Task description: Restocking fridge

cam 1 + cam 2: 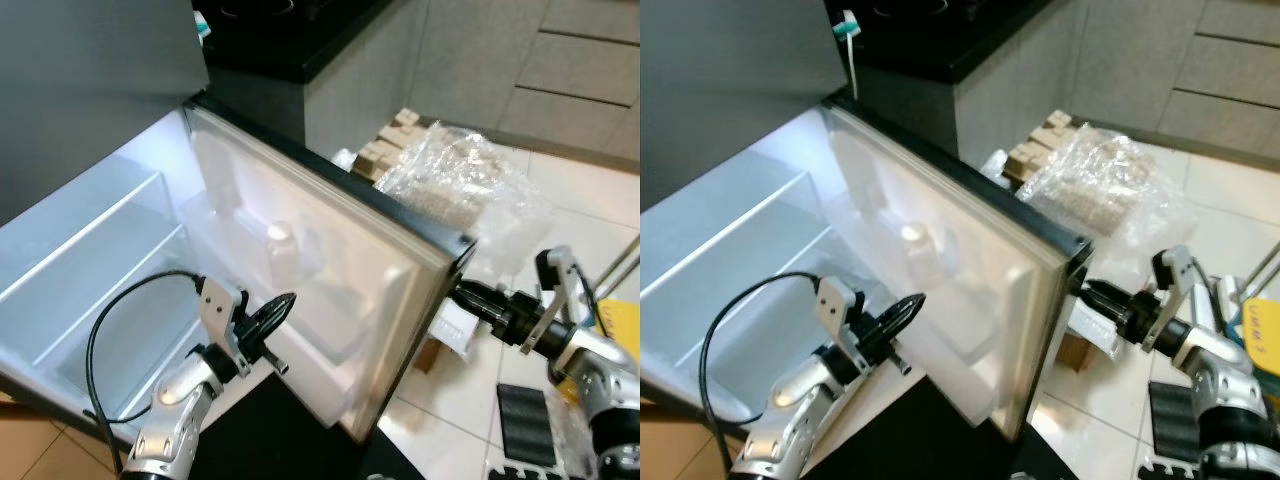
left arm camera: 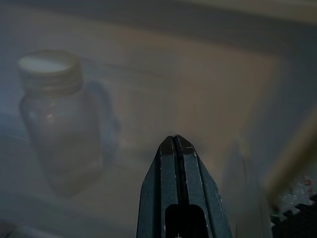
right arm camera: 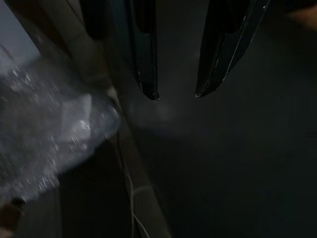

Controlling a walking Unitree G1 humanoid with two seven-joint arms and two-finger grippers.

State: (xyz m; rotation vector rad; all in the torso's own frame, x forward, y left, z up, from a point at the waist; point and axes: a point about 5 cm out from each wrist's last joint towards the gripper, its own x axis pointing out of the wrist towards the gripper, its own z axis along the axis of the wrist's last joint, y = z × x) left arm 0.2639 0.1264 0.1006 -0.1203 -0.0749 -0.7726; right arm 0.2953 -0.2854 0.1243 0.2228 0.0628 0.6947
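Standing open at the left of the head views, the fridge (image 1: 90,250) shows a lit white interior with a bare glass shelf (image 1: 85,235) and a drawer space below it. Its door (image 1: 330,290) swings out toward the robot, inner side facing the fridge interior, and a small clear bottle (image 1: 281,252) with a pale screw cap stands upright in the door's shelf bin (image 1: 330,335). The left gripper (image 1: 276,312) reaches in from the lower left, with a black cable looping behind its wrist; its two black fingers are pressed together with nothing between them, the tips pointing at the inner face of the door just beside and below the bottle, apart from it. In the left wrist view the same bottle (image 2: 59,119) sits off to one side of the closed fingertips (image 2: 174,148), blurred and dim. Beyond the door's dark outer edge, a crumpled clear plastic bag (image 1: 455,180) and a stack of small cardboard boxes (image 1: 385,145) lie on the tiled floor (image 1: 590,210) by grey cabinets. The right gripper (image 1: 468,296) is at the outer side of the door near its free edge; in the right wrist view its fingers (image 3: 148,79) stand apart, empty, close to the dark door surface.
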